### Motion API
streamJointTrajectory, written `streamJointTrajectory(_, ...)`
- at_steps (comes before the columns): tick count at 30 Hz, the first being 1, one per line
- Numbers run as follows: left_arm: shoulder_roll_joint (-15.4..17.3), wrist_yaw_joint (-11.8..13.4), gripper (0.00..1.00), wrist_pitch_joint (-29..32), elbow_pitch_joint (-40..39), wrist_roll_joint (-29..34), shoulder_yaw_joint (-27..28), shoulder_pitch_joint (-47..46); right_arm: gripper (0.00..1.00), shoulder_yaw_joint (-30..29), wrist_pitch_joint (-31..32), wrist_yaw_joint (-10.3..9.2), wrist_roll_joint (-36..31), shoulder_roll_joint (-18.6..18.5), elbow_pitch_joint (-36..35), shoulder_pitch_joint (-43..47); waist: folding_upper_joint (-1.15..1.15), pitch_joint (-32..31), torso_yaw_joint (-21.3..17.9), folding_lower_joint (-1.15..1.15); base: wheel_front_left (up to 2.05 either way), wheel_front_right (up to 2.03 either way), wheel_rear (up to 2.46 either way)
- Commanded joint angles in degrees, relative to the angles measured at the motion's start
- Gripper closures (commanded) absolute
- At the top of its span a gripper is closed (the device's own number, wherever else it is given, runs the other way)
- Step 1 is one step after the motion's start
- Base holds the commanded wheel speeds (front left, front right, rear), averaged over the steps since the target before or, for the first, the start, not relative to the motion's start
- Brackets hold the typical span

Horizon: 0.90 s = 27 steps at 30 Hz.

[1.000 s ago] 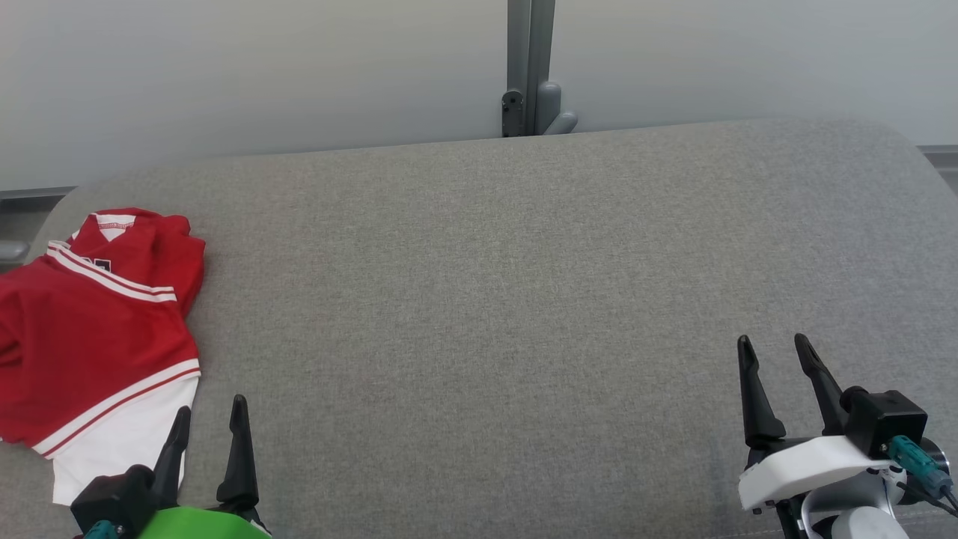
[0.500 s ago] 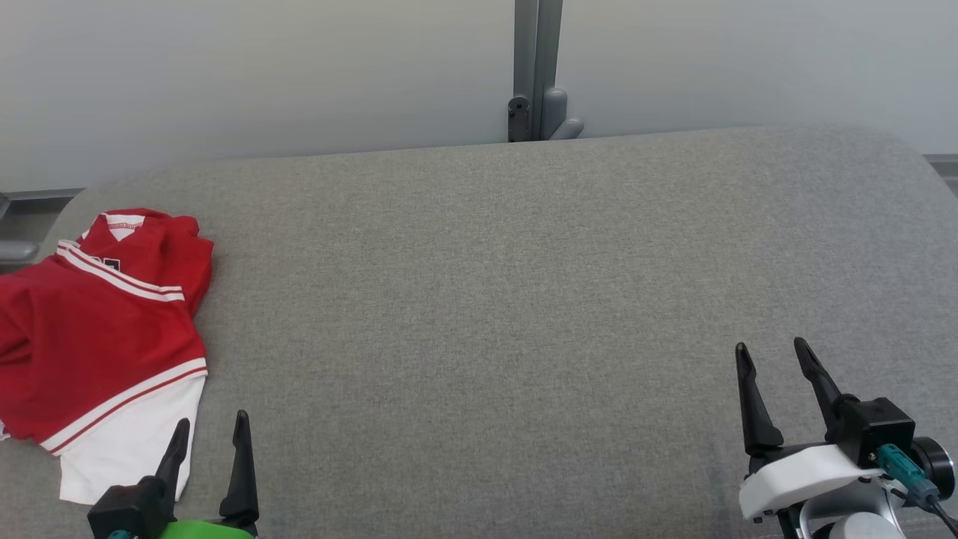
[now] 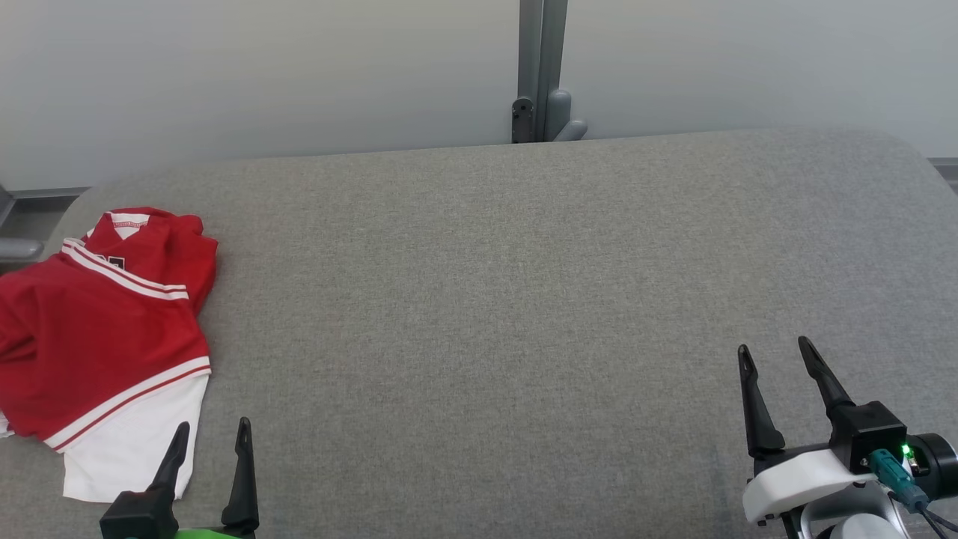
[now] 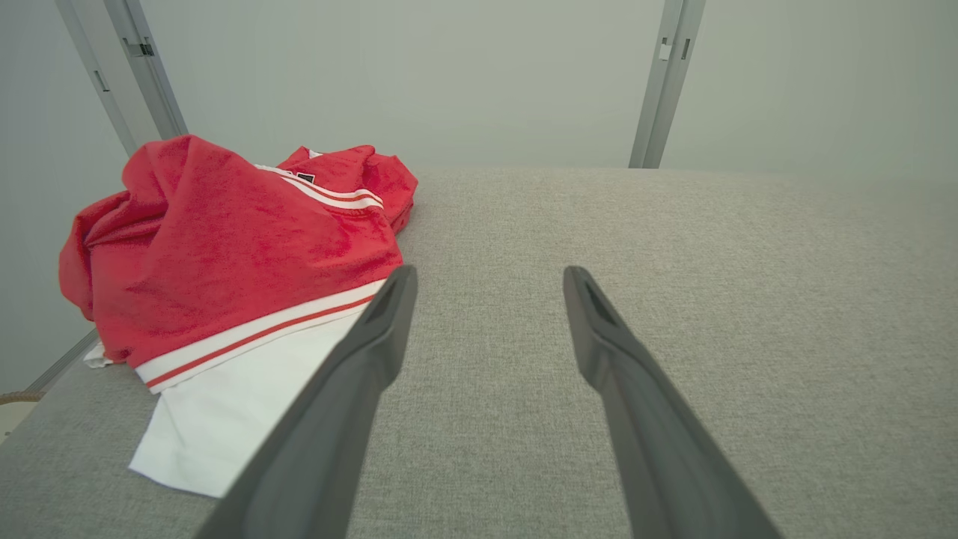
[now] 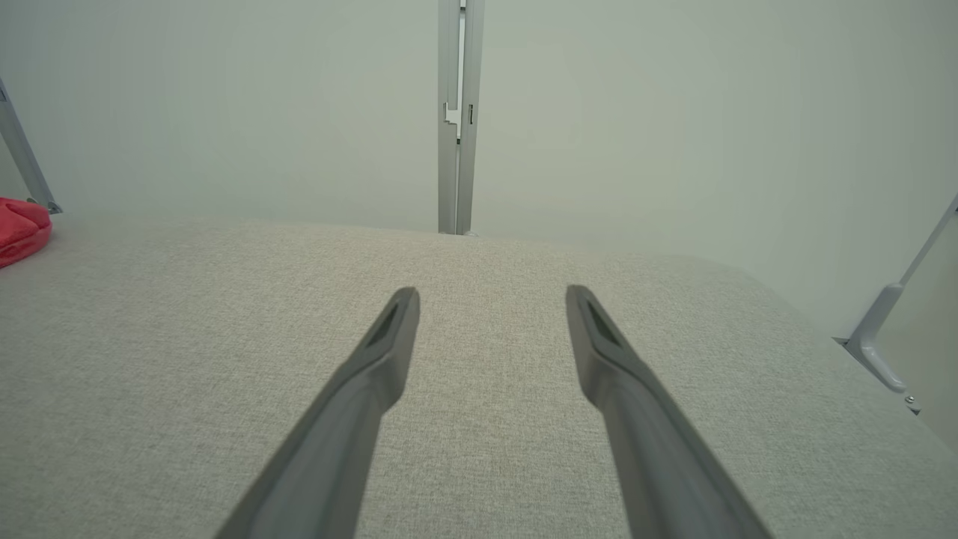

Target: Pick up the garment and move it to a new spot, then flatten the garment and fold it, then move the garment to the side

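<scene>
The head camera has swung a little: the grey post (image 3: 542, 67) behind the surface (image 3: 486, 299) and everything lying on it sit slightly further right in its view than a second ago, so the garment (image 3: 105, 329) itself has not moved. It lies at the surface's left edge, towards the far left corner. It is a red piece with white stripes and a white panel, doubled over on itself but rumpled, with part of it reaching past the left edge. What has really changed is the left pincer (image 3: 213, 425). It has sunk back towards the near edge, and its fingers are spread and empty just beside the white panel without touching it. The right pincer (image 3: 773, 346) hovers near the near right corner, also spread and holding nothing, well apart from the garment. With both pincers empty and the left one retreating, no grasp is under way. The garment's rumpled folds suggest the start, before the pick-up, though its place at the side leaves that uncertain.
</scene>
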Motion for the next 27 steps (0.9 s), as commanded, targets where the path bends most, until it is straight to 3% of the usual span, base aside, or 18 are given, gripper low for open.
streamJointTrajectory(1, 0.00, -0.17, 0.00, -0.64, -0.31, 1.42, 0.11, 0.48, 0.00, -0.08, -0.65, 0.00, -1.53, -0.30, 0.03, 0.08, 0.47, 0.03, 0.01, 0.00, 0.00, 0.00, 0.00)
streamJointTrajectory(21, -0.45, -0.17, 0.00, -0.91, -0.26, 3.28, 0.21, 0.42, 0.00, -0.96, -1.04, 0.00, -1.91, -0.29, -0.14, 0.23, 0.49, 0.04, 0.15, 0.00, 0.00, 0.00, 0.00)
streamJointTrajectory(27, -0.31, -0.17, 0.00, -0.92, 0.29, 2.94, -0.07, -0.50, 0.00, -0.60, -1.03, 0.00, -1.79, -0.27, -0.23, 1.01, 0.49, -0.43, 3.13, 0.00, 0.00, 0.00, 0.00)
